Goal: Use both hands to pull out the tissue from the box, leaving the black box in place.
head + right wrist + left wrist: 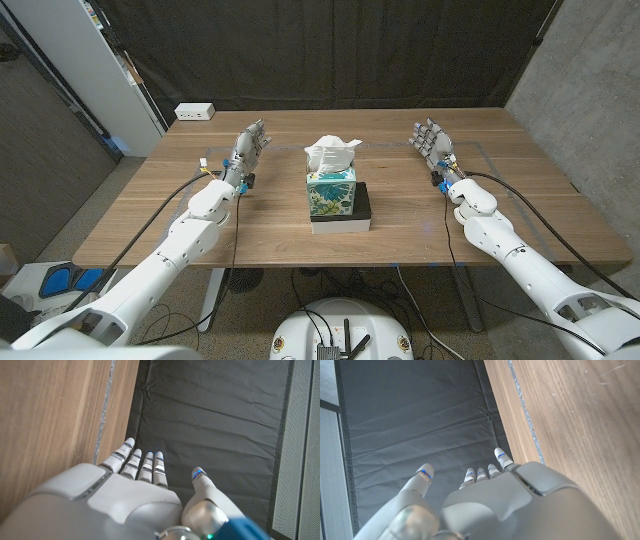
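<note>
Seen from the robot's head, a wooden table (150, 200) spreads out below, with the two white arms reaching in from the bottom corners.

At about ten o'clock from the table's middle, the left hand (248, 146) is poised above the wood, fingers extended and slightly apart, gripping nothing. The left wrist view agrees: its fingertips (500, 455) reach toward a dark curtain (420, 420) past the table's far edge, with empty air between them. It sits well apart from the box, which reads as a ready stance before any reach.

At the centre stands the tissue box (331, 190), a cube printed with teal and green leaf patterns. A crumpled white tissue (330, 153) rises from its top opening, puffed up and leaning slightly toward twelve o'clock, so there is loose paper to pinch. The box sits on a low black box (362, 202) with a pale lower edge, which juts out at three o'clock. The task asks that this base stay put, so one hand will probably need to steady things while the other draws the tissue upward.

At about two o'clock, the right hand (430, 140) mirrors the left: fingers spread, nothing in its grasp, well clear of the box. Its wrist view shows its fingertips (129, 442) beside the table edge, aimed at the same curtain.

Far off at eleven o'clock, a white power strip (195, 112) lies by the table's rear corner.
</note>
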Controlling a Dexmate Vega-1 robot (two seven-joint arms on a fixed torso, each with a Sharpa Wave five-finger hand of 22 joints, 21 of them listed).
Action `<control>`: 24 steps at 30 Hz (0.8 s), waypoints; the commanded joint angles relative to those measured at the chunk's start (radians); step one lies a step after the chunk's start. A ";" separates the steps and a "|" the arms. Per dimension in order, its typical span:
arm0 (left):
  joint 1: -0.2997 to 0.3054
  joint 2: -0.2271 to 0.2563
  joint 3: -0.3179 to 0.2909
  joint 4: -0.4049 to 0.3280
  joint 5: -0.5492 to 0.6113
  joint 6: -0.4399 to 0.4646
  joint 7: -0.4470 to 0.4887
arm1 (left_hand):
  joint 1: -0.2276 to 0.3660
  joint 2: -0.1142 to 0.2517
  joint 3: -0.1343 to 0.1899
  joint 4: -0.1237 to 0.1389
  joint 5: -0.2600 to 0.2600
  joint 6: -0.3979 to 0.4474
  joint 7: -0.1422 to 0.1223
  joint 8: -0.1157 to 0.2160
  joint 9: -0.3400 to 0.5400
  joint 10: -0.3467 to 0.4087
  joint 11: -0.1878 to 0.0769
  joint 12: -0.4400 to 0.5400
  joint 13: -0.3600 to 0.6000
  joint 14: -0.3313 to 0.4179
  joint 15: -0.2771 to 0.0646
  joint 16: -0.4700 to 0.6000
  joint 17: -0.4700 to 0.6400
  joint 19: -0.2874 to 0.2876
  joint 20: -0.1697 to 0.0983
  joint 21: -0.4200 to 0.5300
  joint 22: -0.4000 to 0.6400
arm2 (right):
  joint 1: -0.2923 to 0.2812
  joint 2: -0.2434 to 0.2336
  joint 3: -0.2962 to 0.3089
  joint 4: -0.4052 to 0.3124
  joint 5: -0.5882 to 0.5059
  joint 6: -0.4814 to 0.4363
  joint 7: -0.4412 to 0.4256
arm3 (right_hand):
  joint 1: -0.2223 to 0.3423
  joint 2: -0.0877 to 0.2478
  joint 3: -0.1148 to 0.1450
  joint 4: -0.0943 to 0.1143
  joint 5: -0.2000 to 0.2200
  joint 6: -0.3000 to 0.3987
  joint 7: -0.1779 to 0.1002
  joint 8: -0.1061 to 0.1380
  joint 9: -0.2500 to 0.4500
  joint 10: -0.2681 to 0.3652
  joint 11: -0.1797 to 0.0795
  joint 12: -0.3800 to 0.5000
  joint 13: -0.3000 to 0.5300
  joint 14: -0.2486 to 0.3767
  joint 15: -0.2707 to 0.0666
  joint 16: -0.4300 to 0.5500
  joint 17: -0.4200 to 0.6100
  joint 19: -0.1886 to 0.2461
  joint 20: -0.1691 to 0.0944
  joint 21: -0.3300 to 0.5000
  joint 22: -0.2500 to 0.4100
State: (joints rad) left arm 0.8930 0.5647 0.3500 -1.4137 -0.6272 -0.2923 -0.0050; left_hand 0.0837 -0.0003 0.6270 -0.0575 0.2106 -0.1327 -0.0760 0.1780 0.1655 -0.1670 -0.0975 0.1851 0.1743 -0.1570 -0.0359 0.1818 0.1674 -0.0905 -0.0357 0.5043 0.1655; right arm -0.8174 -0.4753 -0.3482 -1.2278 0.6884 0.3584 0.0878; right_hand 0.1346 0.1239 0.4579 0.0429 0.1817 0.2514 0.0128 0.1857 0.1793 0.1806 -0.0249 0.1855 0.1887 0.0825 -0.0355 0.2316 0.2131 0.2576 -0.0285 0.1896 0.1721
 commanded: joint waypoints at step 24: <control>-0.033 0.196 0.088 -0.145 0.572 0.165 0.255 | 0.218 -0.185 -0.235 -0.117 0.111 -0.494 0.055 0.020 0.031 -0.322 0.042 -0.001 0.019 -0.243 0.059 -0.008 0.013 -0.092 0.040 -0.207 0.012 | -0.006 0.001 -0.003 -0.037 -0.045 -0.010 -0.094 | -0.004 0.006 0.001 -0.015 0.003 0.020 0.009 0.007 0.002 0.026 0.011 0.013 0.003 0.024 -0.033 -0.006 -0.007 0.006 0.004 0.006 0.002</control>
State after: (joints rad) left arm 0.8486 0.7189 0.4242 -1.4937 -0.1719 -0.2040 0.1762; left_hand 0.2886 -0.1877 0.3986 -0.1737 0.3145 -0.1712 -0.0284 0.1864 0.1934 -0.1738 -0.0605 0.1770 0.1887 -0.1714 0.0143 0.1694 0.1747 -0.1685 0.0055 0.2992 0.1749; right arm -0.8145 -0.4708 -0.3535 -1.2499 0.6509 0.3536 0.0168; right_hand 0.1347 0.1239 0.4578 0.0315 0.1817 0.2607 0.0219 0.1857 0.1792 0.2007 -0.0198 0.1925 0.1885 0.0972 -0.0394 0.2233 0.2044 0.2577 -0.0285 0.1896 0.1722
